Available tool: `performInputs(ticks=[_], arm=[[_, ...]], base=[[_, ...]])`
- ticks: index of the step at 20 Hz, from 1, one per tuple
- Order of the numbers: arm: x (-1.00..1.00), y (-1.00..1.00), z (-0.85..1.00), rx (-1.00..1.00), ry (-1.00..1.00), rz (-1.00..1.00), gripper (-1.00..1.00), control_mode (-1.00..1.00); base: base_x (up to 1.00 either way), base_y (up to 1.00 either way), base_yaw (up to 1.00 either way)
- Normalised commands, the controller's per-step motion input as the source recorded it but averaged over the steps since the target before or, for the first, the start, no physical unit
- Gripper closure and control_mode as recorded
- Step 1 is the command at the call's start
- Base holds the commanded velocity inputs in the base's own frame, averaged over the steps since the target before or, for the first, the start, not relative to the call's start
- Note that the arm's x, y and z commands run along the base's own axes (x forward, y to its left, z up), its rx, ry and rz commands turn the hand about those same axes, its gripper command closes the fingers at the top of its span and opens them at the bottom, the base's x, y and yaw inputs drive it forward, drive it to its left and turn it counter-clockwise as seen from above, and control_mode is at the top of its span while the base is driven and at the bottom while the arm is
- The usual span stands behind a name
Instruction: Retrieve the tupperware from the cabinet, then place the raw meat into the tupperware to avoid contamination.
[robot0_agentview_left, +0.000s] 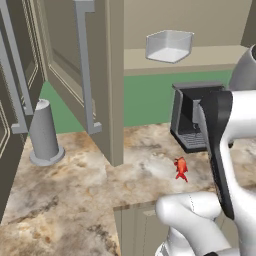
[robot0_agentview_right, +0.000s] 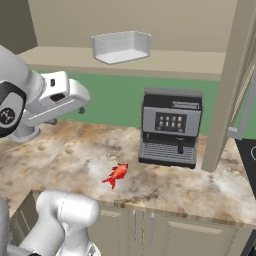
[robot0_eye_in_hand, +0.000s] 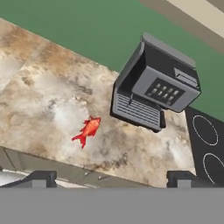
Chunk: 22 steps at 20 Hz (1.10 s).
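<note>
Now | cabinet (robot0_agentview_left: 87, 65) door open, so you can reach tupperware (robot0_agentview_right: 121, 47) on shelf, far | raw meat (robot0_agentview_right: 116, 174) on counter, left of coffee mach. (robot0_agentview_right: 170, 127) | gripper (robot0_eye_in_hand: 112, 177) wide open, holds nothing.

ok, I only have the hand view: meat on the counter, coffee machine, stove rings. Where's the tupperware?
Observer: The tupperware sits on the shelf of the cabinet, above the coffee machine and a bit toward the arm's side, in the right base view.
Operator: Doors open?
Observer: Yes. In the left base view a cabinet door stands swung out toward the robot, its bar handle showing.
Operator: Anything else on the counter?
Observer: A grey cylinder on a round base stands left of that door, far from the raw meat.
Operator: Gripper holding anything?
Observer: Its fingertips sit wide apart with nothing between them.
</note>
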Motion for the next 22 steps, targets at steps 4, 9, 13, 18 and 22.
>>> performInputs(ticks=[4, 9, 13, 18, 22], arm=[[0.39, 0.23, 0.43, -0.09, -0.06, 0.0, -1.0, -1.0], [0.33, 0.25, 0.44, -0.15, 0.0, 0.0, -1.0, -1.0], [0.3, 0.15, 0.51, -0.17, 0.0, 0.0, -1.0, -1.0], [0.41, 0.08, 0.35, -0.11, 0.0, 0.01, -1.0, -1.0], [0.47, 0.05, 0.24, -0.09, 0.01, 0.0, -1.0, -1.0]], base=[[0.0, 0.0, 0.0], [0.0, 0.0, 0.0], [0.0, 0.0, 0.0], [0.0, 0.0, 0.0], [0.0, 0.0, 0.0]])
